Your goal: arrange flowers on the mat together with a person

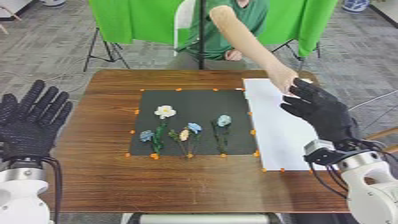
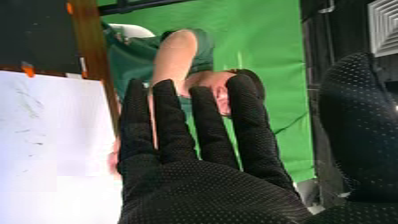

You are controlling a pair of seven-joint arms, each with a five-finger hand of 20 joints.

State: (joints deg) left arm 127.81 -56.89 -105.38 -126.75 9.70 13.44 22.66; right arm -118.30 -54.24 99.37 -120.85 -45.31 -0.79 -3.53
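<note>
Black-gloved, our right hand (image 1: 322,112) hangs straight-fingered and empty, partly over the white sheet (image 1: 282,137), a person's hand (image 1: 282,76) at its fingertips.

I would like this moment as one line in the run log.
right robot hand: open, near white sheet | person's hand: by its fingertips | left robot hand: open | flowers: on dark mat

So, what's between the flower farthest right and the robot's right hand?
Dark mat, orange tape at its edge, then the white sheet, in the head view.
</note>
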